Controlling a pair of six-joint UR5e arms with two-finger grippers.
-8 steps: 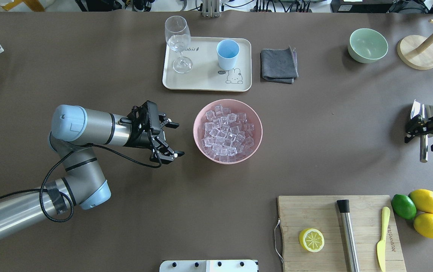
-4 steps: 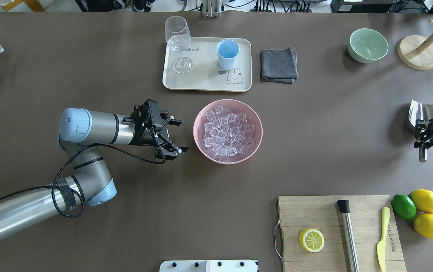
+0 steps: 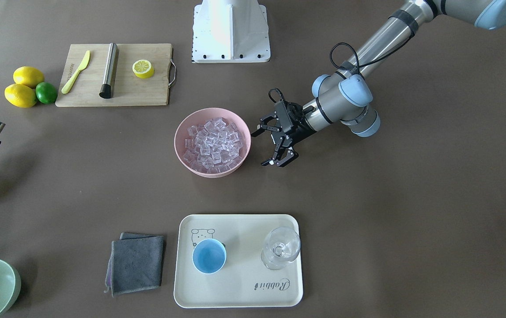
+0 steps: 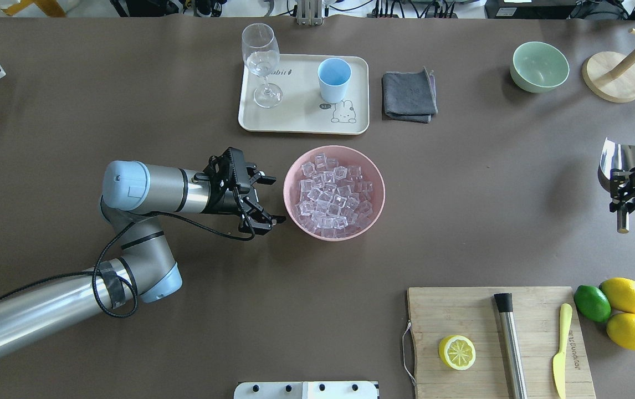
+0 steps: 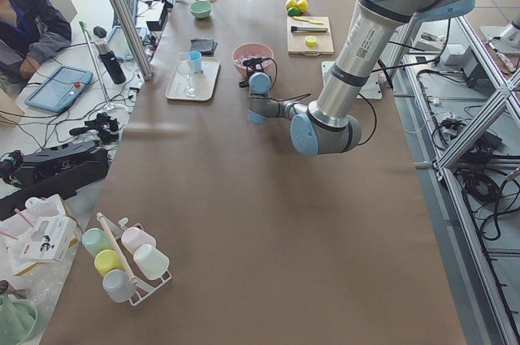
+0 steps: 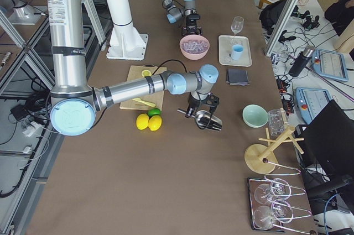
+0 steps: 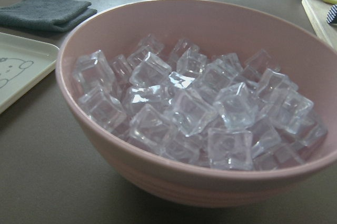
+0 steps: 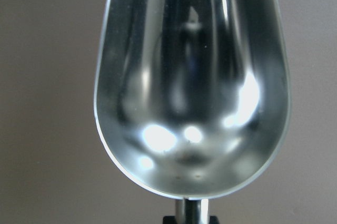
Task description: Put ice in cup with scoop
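**Left tool.** The left tool (image 4: 277,199) sits low over the counter (image 4: 129,100), just beside the rim of the pink bowl (image 4: 286,188) on the robot's left side. Its fingers are spread apart and hold nothing. The left wrist view looks down into the bowl of ice.

**Right tool.** The right tool (image 4: 623,192) is over the right part of the counter, well apart from the bowl. It is clamped on the thin bar handle of the scoop (image 4: 615,160). The trough points away from the robot, toward the pale green bowl (image 4: 539,66). The right wrist view shows the polished inside of the trough.

**Task items.**
- The ice (image 4: 331,191) is heaped in the pink bowl at mid-counter.
- The cup (image 4: 333,78) stands upright on the cream tray (image 4: 301,119), beyond the bowl.
- A wine glass (image 4: 262,61) stands on the same tray, apart from the cup.

**Other items.**
- A folded grey cloth (image 4: 409,95) lies just beside the tray.
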